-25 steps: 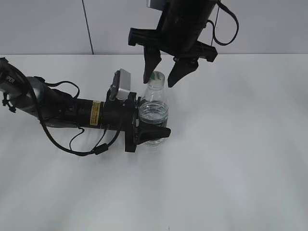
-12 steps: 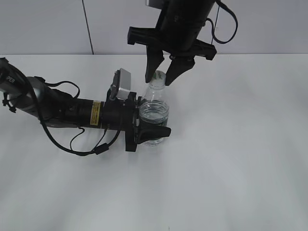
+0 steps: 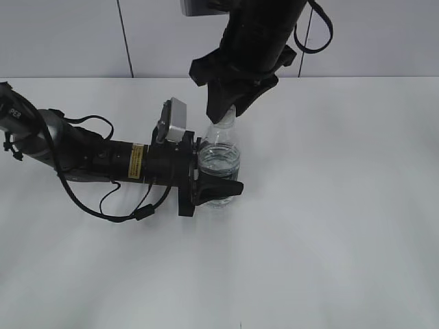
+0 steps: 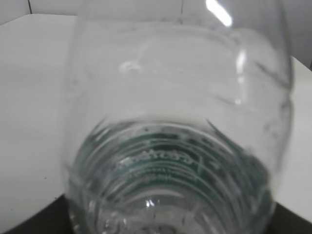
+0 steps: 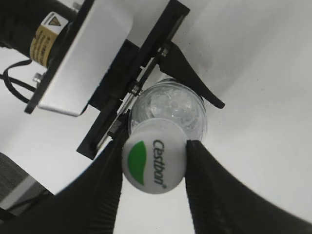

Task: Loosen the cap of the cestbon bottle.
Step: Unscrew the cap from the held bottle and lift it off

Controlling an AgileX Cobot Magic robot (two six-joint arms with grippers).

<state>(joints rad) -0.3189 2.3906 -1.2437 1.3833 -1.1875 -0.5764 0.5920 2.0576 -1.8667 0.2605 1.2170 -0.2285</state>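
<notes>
The cestbon bottle [image 3: 219,164] stands upright on the white table, clear, with a dark green label band across its lower part in the left wrist view [image 4: 180,161]. My left gripper [image 3: 216,186] is shut on the bottle's body from the left. The white cap [image 5: 155,164] with a green logo and "Cestbon" lettering sits on the neck. My right gripper [image 5: 154,168] comes down from above and is shut on the cap, one finger touching each side. In the exterior view the right gripper [image 3: 228,110] hides the cap.
The white table [image 3: 329,205] spreads all round the bottle. A pale wall with a dark vertical seam [image 3: 123,38] runs behind it. The left arm and its cables [image 3: 89,161] lie across the table's left side.
My right gripper has closed from part open onto the cap and turned about its axis. The left gripper and the bottle have not moved.
</notes>
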